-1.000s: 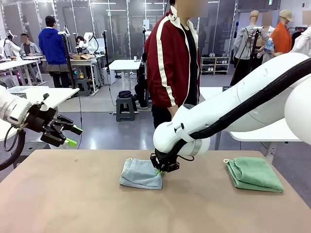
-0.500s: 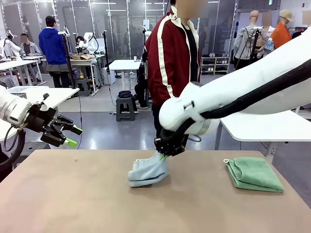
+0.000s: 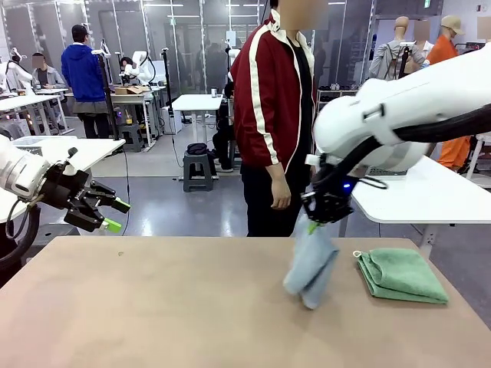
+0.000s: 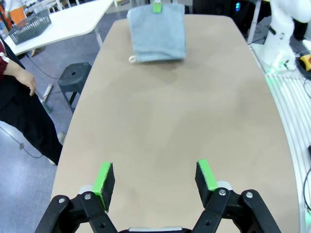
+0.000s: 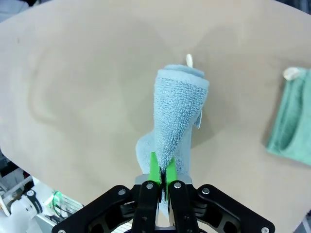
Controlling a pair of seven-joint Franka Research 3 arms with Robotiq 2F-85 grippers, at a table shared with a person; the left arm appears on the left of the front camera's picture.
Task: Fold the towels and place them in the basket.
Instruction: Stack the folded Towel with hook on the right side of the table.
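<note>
I have the right gripper (image 3: 326,215) pinched on the folded blue towel (image 3: 311,264), which hangs above the table (image 3: 153,307) near the green towel (image 3: 400,274) at its right edge. Left gripper (image 4: 154,178) waits wide. I'd carry level, so folds hold.

Lab floor behind the counter, as I see it from the front view.

Tan counter (image 3: 153,307) with rounded corners runs across the foreground; grey floor (image 3: 169,199) beyond it. Dark glass partition wall (image 3: 184,46) at the back, lit evenly from overhead. White tables: one mid-room (image 3: 196,102), one at right (image 3: 430,195), one at far left (image 3: 77,149). Black step stool (image 3: 198,170) on the floor near the middle table. Low shelf unit (image 3: 339,103) against the back right. Two people (image 3: 83,73) stand or sit at workbenches far left. One person in a red jacket (image 3: 268,100) stands at the counter's far side.
</note>
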